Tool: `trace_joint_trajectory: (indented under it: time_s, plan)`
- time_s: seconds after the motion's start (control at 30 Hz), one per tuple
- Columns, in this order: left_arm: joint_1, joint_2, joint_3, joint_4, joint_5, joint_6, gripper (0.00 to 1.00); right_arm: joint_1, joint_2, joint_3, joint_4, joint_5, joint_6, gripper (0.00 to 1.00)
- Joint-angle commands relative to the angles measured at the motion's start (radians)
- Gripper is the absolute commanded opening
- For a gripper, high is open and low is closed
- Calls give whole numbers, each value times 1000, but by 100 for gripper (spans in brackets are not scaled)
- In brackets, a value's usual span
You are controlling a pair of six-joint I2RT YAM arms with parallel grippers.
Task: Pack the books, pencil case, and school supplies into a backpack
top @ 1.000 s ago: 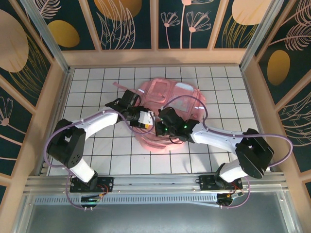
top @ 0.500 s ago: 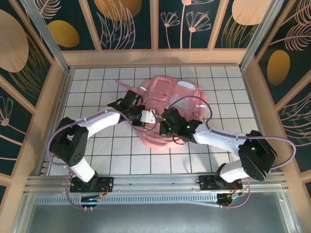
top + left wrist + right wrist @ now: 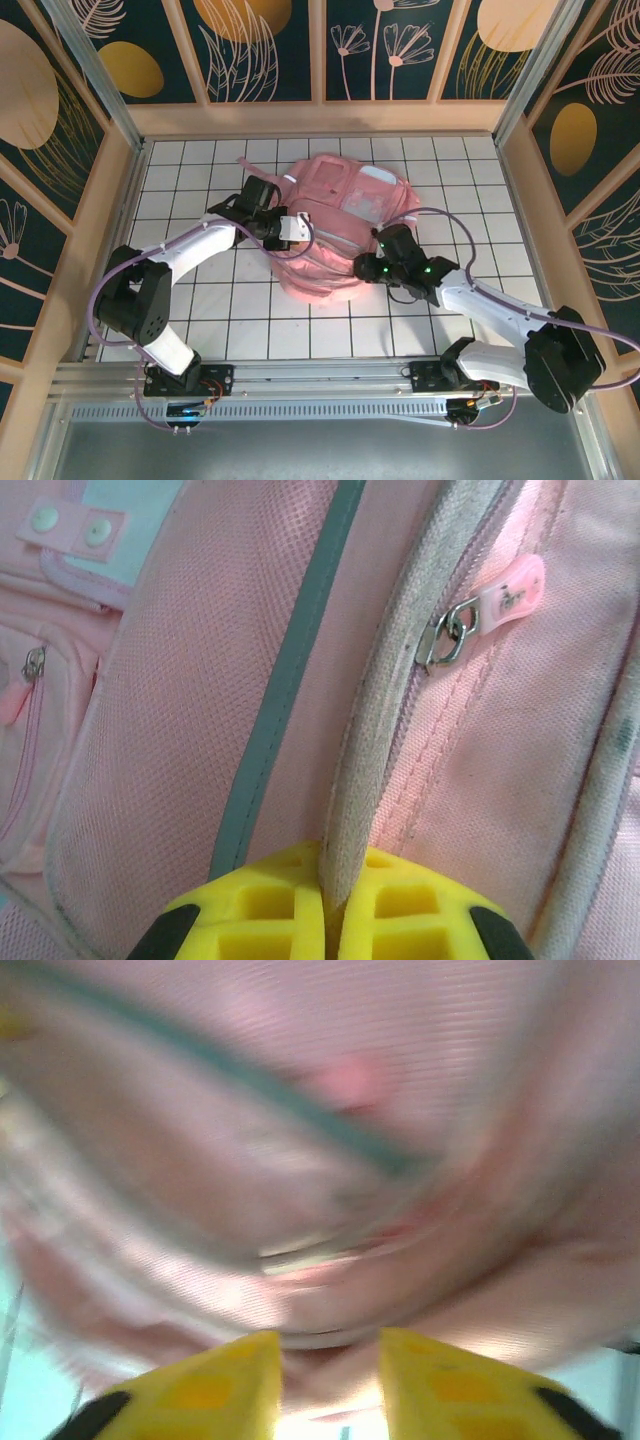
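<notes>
A large soft pink fabric backpack [image 3: 345, 215] is seen lying flat near the middle of a white tabletop marked with a dark grid [image 3: 210, 320], its pale front pockets turned towards the far side in the top external view. The left gripper [image 3: 292, 228] is placed at the backpack's left edge, and in the left wrist view its yellow ribbed fingers [image 3: 255, 915] are pressed together on a greyish-white zipper band [image 3: 400, 680] that runs up the bag's side, so that this gripper is clamped on the backpack. Just beside that band a translucent pink zipper pull on a small metal ring [image 3: 500, 598] is seen lying on the mesh fabric, and a narrow grey-green strip [image 3: 290, 680] runs alongside it to the left; two pale snap buttons [image 3: 70, 522] are seen at the upper left corner. The right gripper [image 3: 366, 266] is placed at the backpack's near right edge. In the blurred right wrist view its yellow fingers [image 3: 220, 1380] are held apart with a bright gap between them, and pink fabric is seen just beyond the tips; whether the fabric is touched cannot be told.
</notes>
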Motion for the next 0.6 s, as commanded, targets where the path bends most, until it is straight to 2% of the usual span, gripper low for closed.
trace_joint_trajectory:
  time_s: [0.0, 0.07, 0.17, 0.23, 0.27, 0.3, 0.33, 0.37, 0.47, 0.5, 0.57]
  plan:
    - [7, -19, 60, -56, 163, -83, 0, 66, 32, 78, 164, -274, -82, 40]
    - [7, -2, 80, -119, 214, -111, 0, 86, 82, 128, 152, -232, -68, 45]
    - [8, 30, 120, -241, 226, -121, 0, 96, 132, 184, 51, -25, -82, 48]
    - [7, 34, 119, -280, 227, -119, 0, 94, 136, 205, -5, 67, -105, 50]
    - [7, 29, 111, -284, 228, -120, 0, 85, 131, 209, -21, 69, -121, 61]
    - [7, 23, 103, -281, 232, -123, 0, 76, 124, 214, -37, 76, -130, 66]
    - [7, 16, 96, -273, 239, -128, 0, 68, 115, 217, -50, 73, -144, 77]
    - [7, 10, 91, -264, 250, -137, 0, 57, 109, 218, -63, 55, -157, 78]
    - [8, 4, 93, -239, 293, -167, 0, 36, 118, 218, -84, -3, -174, 73]
    - [7, 5, 96, -235, 308, -174, 0, 35, 124, 211, -76, -17, -176, 68]
    - [8, 2, 100, -216, 344, -197, 0, 35, 144, 191, -41, -67, -170, 51]
